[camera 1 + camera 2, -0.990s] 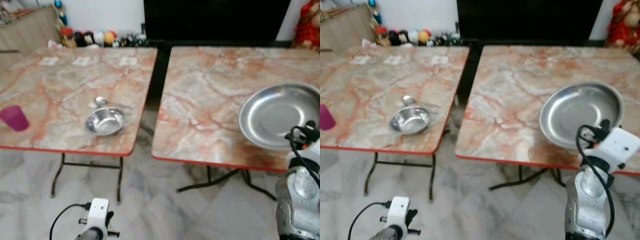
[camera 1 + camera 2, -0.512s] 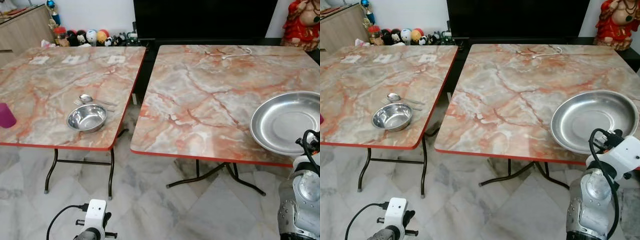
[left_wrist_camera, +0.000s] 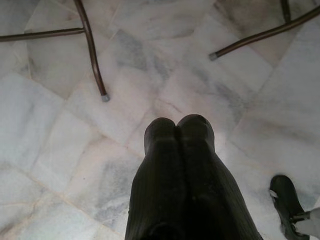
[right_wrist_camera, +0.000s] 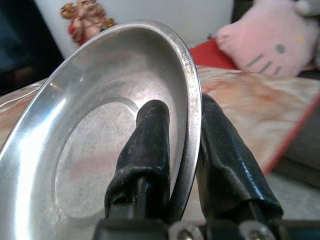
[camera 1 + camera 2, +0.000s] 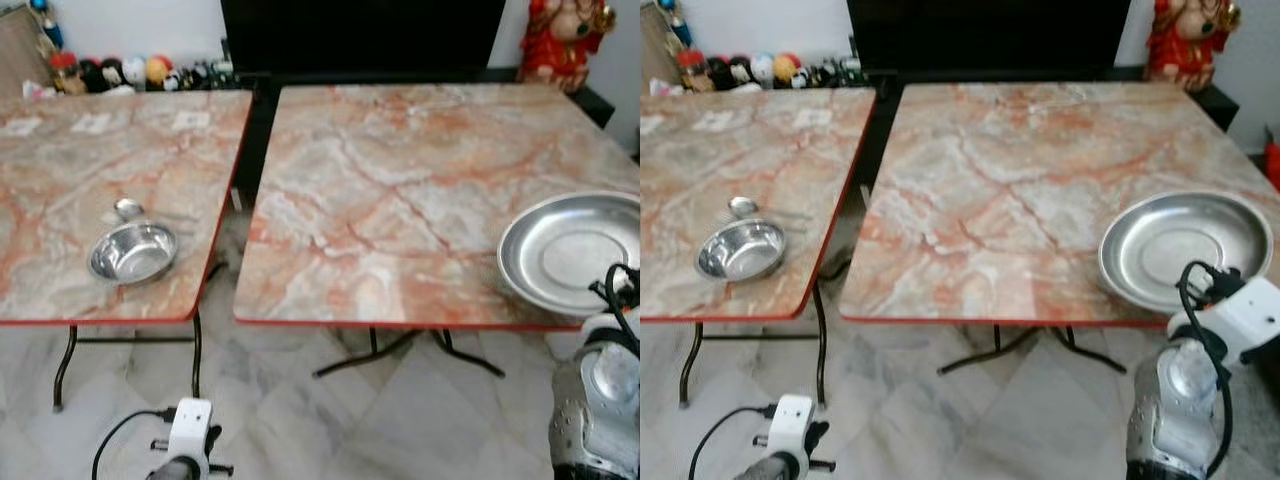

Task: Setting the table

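Note:
A large steel plate (image 5: 570, 248) hangs over the near right corner of the right marble table (image 5: 400, 190). My right gripper (image 4: 182, 120) is shut on the plate's rim (image 4: 190, 100), one finger inside the dish and one outside. A small steel bowl (image 5: 132, 252) with a spoon (image 5: 128, 209) behind it sits on the left marble table (image 5: 60, 170) near its front right corner. My left gripper (image 3: 177, 127) is shut on nothing and points down at the marble floor, low beside my body.
A narrow gap separates the two tables, with folding metal legs (image 5: 400, 345) beneath. A dark TV cabinet (image 5: 360, 35), a red figurine (image 5: 560, 40) and a row of small toys (image 5: 130, 72) line the far wall. A pink plush (image 4: 270, 37) lies beyond the plate.
The camera has swung to the right, so both tables sit further left in view and the purple cup has left the picture. The plate stays in my right gripper.

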Available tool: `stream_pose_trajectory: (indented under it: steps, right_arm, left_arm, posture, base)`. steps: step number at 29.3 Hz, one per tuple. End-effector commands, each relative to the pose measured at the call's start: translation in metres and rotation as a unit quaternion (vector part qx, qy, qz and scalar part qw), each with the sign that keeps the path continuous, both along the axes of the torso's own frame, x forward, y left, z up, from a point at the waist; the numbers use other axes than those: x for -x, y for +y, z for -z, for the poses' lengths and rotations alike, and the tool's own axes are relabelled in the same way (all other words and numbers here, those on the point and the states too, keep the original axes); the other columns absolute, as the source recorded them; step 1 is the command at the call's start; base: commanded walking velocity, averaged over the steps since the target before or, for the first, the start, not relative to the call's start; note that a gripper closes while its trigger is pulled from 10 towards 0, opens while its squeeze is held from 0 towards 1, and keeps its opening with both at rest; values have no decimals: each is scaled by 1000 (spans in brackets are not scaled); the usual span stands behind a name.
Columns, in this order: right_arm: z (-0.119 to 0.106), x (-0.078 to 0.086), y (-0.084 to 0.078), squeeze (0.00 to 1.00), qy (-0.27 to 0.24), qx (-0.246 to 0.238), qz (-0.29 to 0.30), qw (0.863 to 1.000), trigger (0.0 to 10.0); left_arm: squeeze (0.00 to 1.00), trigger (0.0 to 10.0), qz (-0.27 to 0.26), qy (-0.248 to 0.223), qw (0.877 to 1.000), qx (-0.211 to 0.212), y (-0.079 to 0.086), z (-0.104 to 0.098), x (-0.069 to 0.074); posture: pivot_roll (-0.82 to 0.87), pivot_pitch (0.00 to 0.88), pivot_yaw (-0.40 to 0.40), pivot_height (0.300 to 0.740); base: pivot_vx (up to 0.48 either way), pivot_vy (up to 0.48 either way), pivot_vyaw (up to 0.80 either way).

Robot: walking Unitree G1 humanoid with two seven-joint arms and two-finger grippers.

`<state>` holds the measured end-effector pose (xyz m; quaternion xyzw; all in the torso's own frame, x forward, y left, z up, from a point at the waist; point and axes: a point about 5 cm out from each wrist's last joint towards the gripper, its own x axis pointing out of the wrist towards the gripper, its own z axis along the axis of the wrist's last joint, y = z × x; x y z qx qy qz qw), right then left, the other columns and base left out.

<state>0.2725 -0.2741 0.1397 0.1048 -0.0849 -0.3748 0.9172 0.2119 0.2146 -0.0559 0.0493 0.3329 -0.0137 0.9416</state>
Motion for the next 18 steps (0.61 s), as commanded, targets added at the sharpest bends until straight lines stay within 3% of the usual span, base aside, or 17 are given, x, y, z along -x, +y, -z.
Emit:
stream_pose_trajectory:
  steps: [1, 8, 15, 18]
  right_arm:
    - [-3, -3, 3, 0, -12, -2, -4, 1000, 10000]
    - [-5, -6, 1, 0, -16, -4, 1, 1000, 10000]
    - [-3, -4, 3, 0, -17, -15, 10, 1000, 10000]
    - [1, 8, 2, 0, -23, -37, 48, 998, 10000]
  left_arm:
    - [0, 10000, -3, 20, 1000, -2, 4, 5, 8]
    - [0, 10000, -3, 25, 1000, -6, 4, 6, 10]
    - [0, 10000, -6, 30, 1000, -6, 5, 7, 12]
    - [0, 10000, -8, 34, 999, -6, 5, 9, 14]
  posture:
    - [-43, 65, 26, 740]
    - [-43, 68, 27, 740]
    - [-42, 71, 26, 740]
    - [-39, 71, 24, 740]
  base:
    - [0, 0, 0]
    - [311, 0, 0]
    - [0, 0, 0]
    - [0, 0, 0]
